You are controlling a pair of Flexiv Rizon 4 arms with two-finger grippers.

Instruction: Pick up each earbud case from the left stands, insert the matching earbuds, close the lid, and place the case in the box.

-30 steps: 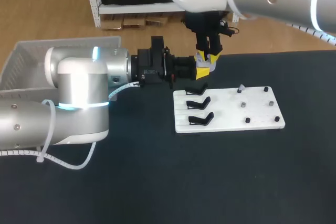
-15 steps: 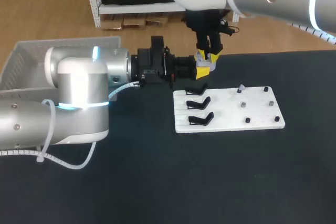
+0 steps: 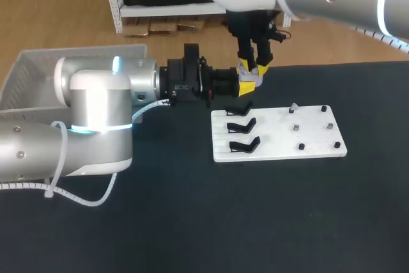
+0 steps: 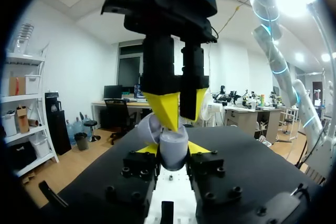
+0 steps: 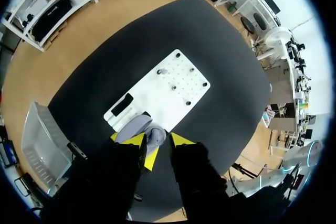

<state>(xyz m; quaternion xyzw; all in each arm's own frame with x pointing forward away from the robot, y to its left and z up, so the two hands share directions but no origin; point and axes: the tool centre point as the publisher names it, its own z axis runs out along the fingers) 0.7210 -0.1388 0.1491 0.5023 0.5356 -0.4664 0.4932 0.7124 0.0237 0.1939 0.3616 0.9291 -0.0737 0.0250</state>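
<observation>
Judging by its look, the earbud case is a small, light shell of smooth grey plastic. It is stiff enough for a firm pinch, but rounded and slippery, so it can turn or slide out if the pressure is uneven. The lid stands open behind the body, and its hinge is probably the weak part. The best place to take hold is therefore the two flat sides of the lower body, never the lid.

This is how the left gripper has it. One yellow tip presses on each side of the body, and the fingers are only as far apart as the case is wide, so the case is clamped between them with its opening upward.

The right gripper hangs directly above the left one, points straight down, and meets the case at the opening, just ahead of the lid. Whether it carries an earbud or only touches the shell — this I cannot tell, because the contact point is hidden by the case.

Below and just beyond both grippers lies the white board. Its black stands are on the side near the left gripper, and small pegs are on the far side. The box sits well behind the left gripper, beside the left arm — the case is not yet there.
</observation>
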